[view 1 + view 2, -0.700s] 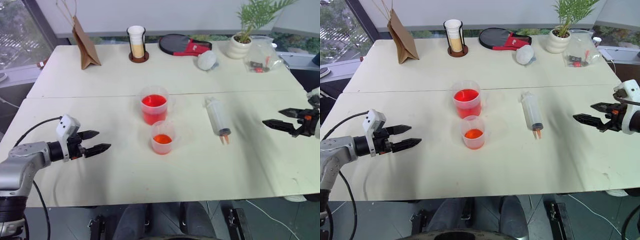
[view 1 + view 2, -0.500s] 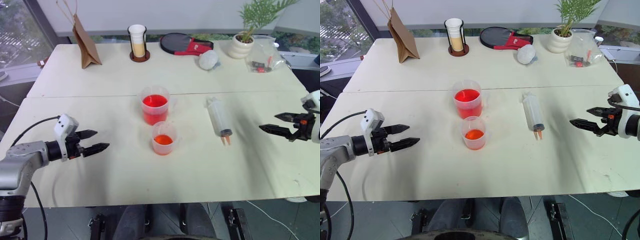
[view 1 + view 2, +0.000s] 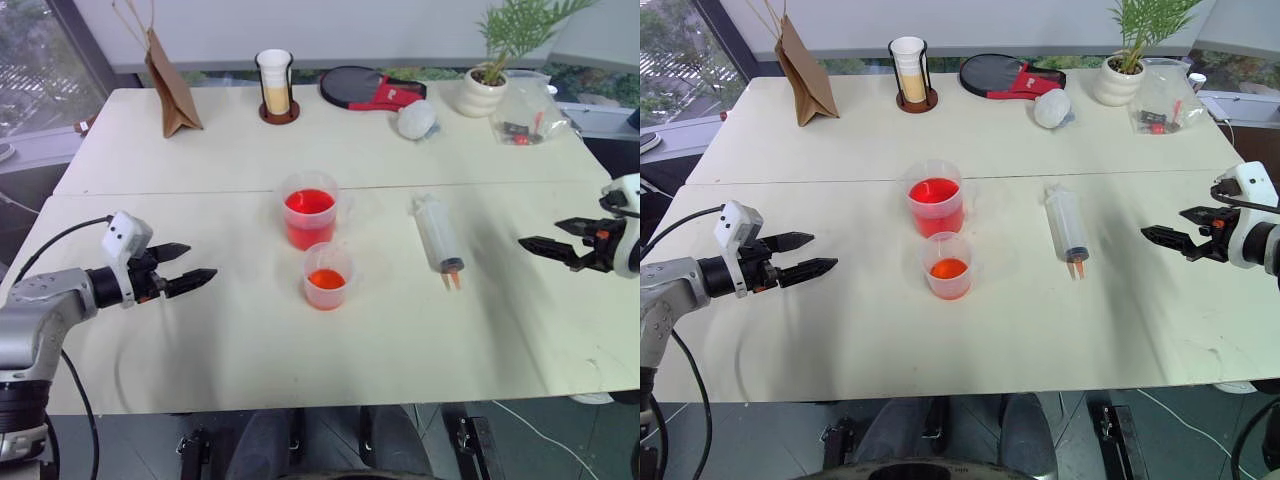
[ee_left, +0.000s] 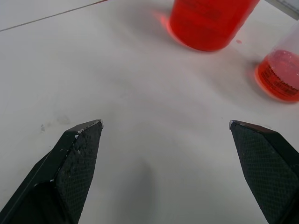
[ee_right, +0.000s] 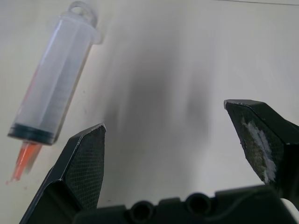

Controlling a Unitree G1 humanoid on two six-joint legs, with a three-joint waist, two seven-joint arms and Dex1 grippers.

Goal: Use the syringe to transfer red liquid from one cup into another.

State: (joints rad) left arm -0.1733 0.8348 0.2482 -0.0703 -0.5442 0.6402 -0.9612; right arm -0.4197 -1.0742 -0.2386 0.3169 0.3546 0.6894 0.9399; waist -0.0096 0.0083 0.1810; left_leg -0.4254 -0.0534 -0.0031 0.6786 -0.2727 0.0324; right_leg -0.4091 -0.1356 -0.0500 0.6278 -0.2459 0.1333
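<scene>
Step in hand, as I read it: reaching for the syringe, nothing yet grasped. Your left gripper (image 3: pixel 190 276), two black fingers spread wide and empty, hovers over the pale table (image 3: pixel 200 150) well to the left of the larger clear plastic beaker with spout and handle (image 3: pixel 308 209); keep it there, clear of the cups. That larger beaker stands upright, well over half full of bright translucent red liquid (image 3: pixel 308 204). Just in front of it, nearly touching, stands the smaller, shorter clear plastic beaker (image 3: pixel 327 275), upright, with only a shallow layer of orange-red liquid at the bottom. To the right of the larger beaker, apart from both cups, lies the fat clear plastic syringe with a dark plunger seal and orange-red tip (image 3: pixel 436 233), flat on the table, tip towards you, plunger ring away; the barrel looks empty, though a trace in the tip can't be ruled out. Your right gripper (image 3: pixel 546 247), jaws likewise wide and holding nothing, hangs well to the right of the syringe and points towards it. My advice: bring it in low across the barrel, close on the middle of the clear body rather than on the tip or the plunger end, and expect the round barrel to roll if one finger arrives first. Lift level before swinging left, since the two beakers stand close together and a knock could spill either.
</scene>
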